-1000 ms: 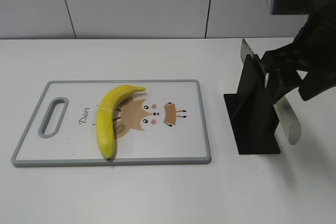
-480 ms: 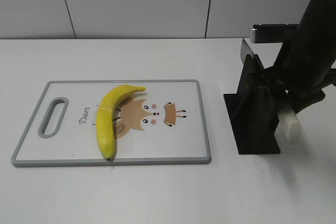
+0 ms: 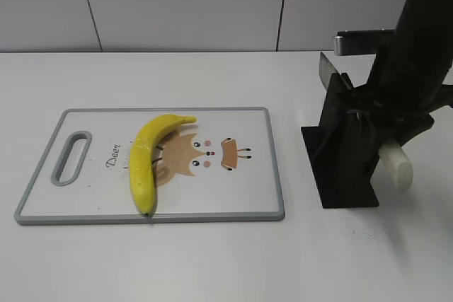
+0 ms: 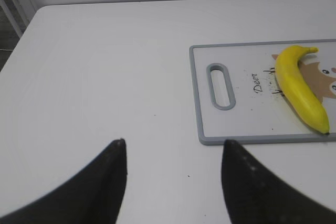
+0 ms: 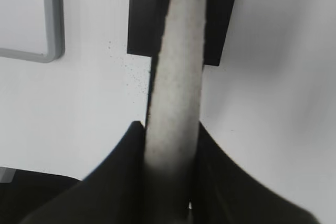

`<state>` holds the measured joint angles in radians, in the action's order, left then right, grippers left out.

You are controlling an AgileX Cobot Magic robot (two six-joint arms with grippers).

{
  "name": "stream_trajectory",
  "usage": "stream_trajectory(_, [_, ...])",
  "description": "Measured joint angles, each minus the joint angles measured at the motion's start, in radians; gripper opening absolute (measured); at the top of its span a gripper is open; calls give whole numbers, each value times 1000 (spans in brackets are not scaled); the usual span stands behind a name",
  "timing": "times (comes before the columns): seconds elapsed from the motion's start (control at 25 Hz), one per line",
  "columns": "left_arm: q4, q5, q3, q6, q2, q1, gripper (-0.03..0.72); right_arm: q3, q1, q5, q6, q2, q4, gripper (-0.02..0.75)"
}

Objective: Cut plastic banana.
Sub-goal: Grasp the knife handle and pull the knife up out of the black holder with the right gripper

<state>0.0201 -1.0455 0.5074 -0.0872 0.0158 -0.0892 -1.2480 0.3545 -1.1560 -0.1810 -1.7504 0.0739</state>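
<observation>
Since a second ago the right gripper [image 5: 169,145] has come down onto the pale knife handle [image 3: 396,163] in the black knife block [image 3: 340,153], its fingers [image 5: 123,171] now clamped on it; the left gripper [image 4: 173,153] hangs over the table [image 4: 94,66] with fingers apart. Untouched, the plastic banana [image 3: 147,158] lies on the cutting board [image 3: 248,196], left of the printed cartoon. Smooth, glossy and bright yellow with a dark tip, it is probably light, stiff and slippery, so it is best pinned near one end.
</observation>
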Motion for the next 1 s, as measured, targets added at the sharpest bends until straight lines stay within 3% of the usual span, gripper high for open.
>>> stream_trajectory(0.44, [0, 0, 0, 0, 0, 0, 547, -75, 1, -44, 55, 131, 41, 184])
stream_trajectory(0.8, [0, 0, 0, 0, 0, 0, 547, -92, 1, -48, 275, 179, 69, 182])
stream_trajectory(1.0, [1, 1, 2, -27, 17, 0, 547, -99, 1, -19, 536, 179, 157, 183])
